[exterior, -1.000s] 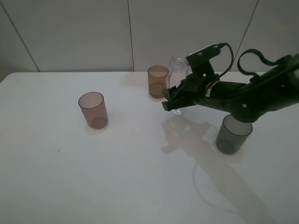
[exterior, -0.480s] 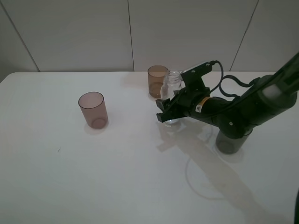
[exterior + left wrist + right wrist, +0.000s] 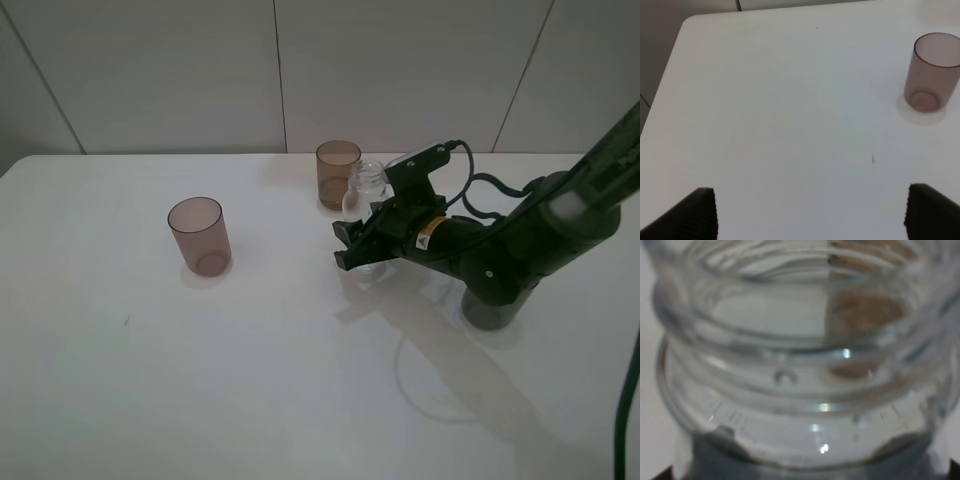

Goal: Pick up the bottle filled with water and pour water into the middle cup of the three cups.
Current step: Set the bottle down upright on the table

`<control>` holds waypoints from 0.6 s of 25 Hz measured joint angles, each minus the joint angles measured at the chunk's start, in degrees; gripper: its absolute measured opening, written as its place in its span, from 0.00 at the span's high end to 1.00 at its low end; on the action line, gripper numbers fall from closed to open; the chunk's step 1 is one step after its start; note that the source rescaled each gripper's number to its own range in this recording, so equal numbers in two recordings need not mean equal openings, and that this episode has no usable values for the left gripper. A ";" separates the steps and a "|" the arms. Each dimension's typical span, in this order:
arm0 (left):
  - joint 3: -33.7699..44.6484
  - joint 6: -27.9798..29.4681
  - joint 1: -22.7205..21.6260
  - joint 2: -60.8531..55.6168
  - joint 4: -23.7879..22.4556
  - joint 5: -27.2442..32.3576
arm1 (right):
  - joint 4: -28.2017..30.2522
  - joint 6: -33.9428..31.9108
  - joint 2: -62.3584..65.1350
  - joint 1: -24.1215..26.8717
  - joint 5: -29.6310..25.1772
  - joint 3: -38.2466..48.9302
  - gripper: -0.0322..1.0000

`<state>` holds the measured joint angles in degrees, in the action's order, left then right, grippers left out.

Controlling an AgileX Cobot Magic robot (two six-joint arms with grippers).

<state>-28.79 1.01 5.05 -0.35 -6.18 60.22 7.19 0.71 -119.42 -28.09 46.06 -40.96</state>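
The clear bottle (image 3: 370,184) stands roughly upright just in front of the amber middle cup (image 3: 338,172), its open neck level with the cup's rim. My right gripper (image 3: 352,247) is shut on the bottle's lower body, low over the table. In the right wrist view the threaded neck of the bottle (image 3: 800,365) fills the picture, with amber showing through the glass. The mauve-pink cup (image 3: 199,235) is at the left and the dark grey cup (image 3: 488,306) sits partly behind my right arm. My left gripper (image 3: 810,215) is open over bare table, short of the pink cup (image 3: 932,75).
The white table (image 3: 250,380) meets a pale tiled wall just behind the amber cup. A cable loops off my right arm above the grey cup. The table's far left corner (image 3: 687,22) shows in the left wrist view.
My right arm has come down and slightly left with the bottle, from above the amber cup's rim to close over the table. The cups have stayed put.
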 joint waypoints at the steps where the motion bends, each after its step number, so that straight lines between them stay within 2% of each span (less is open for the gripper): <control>1: 0.00 0.00 0.00 0.00 0.00 0.00 | 0.00 0.00 0.00 0.00 0.00 0.00 0.97; 6: 0.00 0.00 0.00 0.00 0.00 0.00 | 0.00 0.00 0.00 0.00 0.21 0.00 0.96; 7: 0.00 0.00 0.00 0.00 0.00 0.00 | 0.00 0.00 0.00 0.00 0.46 0.00 0.91; 10: 0.00 0.00 0.00 0.00 0.00 0.00 | 0.00 0.00 0.00 0.00 2.78 0.00 0.34; 11: 0.00 0.00 0.00 0.00 0.00 0.00 | 0.00 0.00 0.00 0.00 3.48 0.00 0.22; 12: 0.00 0.00 0.00 0.00 0.00 0.00 | 0.00 0.00 0.00 0.00 4.38 0.07 0.12; 15: 0.00 0.00 0.00 0.00 0.00 0.00 | -0.06 0.00 0.12 0.00 4.99 0.19 0.00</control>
<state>-28.79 1.01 5.05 -0.35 -6.18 60.22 7.13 0.71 -119.30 -28.09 51.05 -40.77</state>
